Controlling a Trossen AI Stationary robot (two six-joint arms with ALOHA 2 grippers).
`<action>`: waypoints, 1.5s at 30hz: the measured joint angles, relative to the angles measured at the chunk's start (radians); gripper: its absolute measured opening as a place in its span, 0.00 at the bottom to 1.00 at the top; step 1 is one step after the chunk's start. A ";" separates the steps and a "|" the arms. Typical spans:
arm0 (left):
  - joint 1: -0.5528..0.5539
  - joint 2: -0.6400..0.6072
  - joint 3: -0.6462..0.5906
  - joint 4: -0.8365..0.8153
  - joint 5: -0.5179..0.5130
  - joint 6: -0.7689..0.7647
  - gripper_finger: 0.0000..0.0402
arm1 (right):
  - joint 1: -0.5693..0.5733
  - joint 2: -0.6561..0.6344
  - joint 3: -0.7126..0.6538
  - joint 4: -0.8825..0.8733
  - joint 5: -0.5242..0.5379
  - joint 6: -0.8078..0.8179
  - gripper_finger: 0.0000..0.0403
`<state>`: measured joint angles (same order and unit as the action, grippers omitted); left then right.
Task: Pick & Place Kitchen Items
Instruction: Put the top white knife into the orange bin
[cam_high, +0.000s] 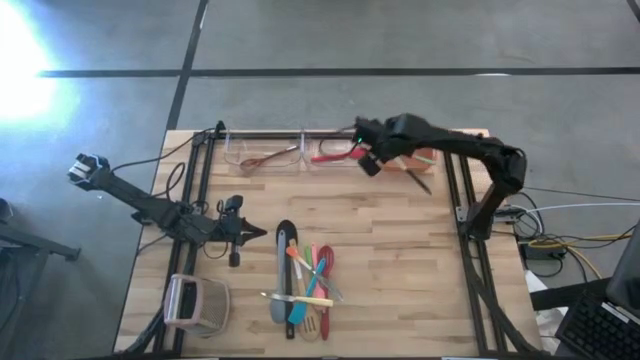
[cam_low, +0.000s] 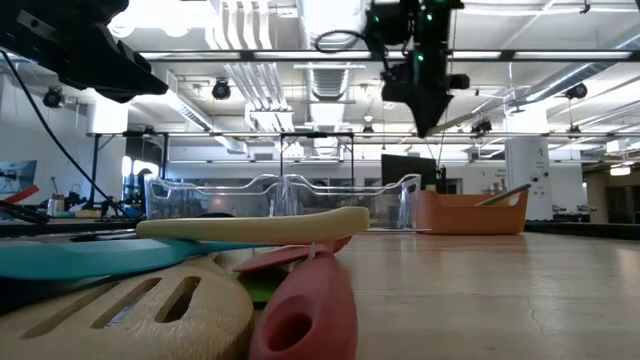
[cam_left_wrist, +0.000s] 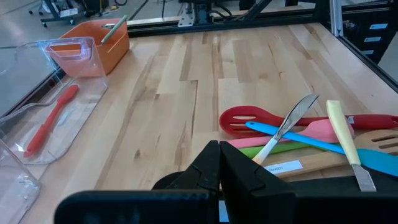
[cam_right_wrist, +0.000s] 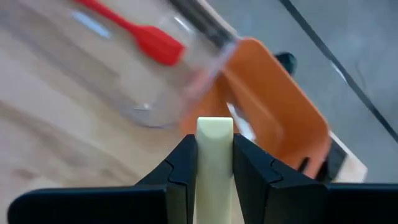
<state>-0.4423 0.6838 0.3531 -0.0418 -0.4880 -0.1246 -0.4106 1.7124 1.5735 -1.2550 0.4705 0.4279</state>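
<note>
A pile of roughly ten utensils (cam_high: 303, 288) is seen on the near counter (cam_high: 400, 260). The left gripper (cam_high: 236, 232), fingers closed and empty, is parked beside it. Farther off, a cream-handled utensil (cam_right_wrist: 215, 163) is clamped by the right gripper (cam_high: 368, 160) above three bins: two clear (cam_high: 262, 152), one orange (cam_high: 420, 158). Release over a bin is judged next.

Grey concrete floor (cam_high: 400, 35) all round, crossed by dark seams, with a big glare patch (cam_high: 20, 60) in one corner. Butcher-block table (cam_high: 400, 260) in a black frame. A tangle of cables (cam_high: 560, 240) sits on the floor beside it. Behind the table it's an open workshop: white ceiling ducts (cam_low: 245, 40), light strips (cam_low: 560, 55), a white pillar (cam_low: 520, 165).
</note>
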 joint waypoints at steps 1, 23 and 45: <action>0.000 0.000 0.000 0.000 0.000 0.005 0.03 | -0.026 -0.003 -0.007 -0.002 -0.001 -0.016 0.16; 0.000 0.000 0.000 0.005 -0.003 0.050 0.03 | -0.331 0.159 -0.045 0.161 -0.156 -0.451 0.16; 0.002 0.000 0.000 0.002 -0.014 0.065 0.03 | -0.409 0.320 -0.038 0.242 -0.314 -0.619 0.16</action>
<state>-0.4400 0.6838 0.3531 -0.0395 -0.5018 -0.0593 -0.8193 2.0324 1.5356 -1.0128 0.1560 -0.1912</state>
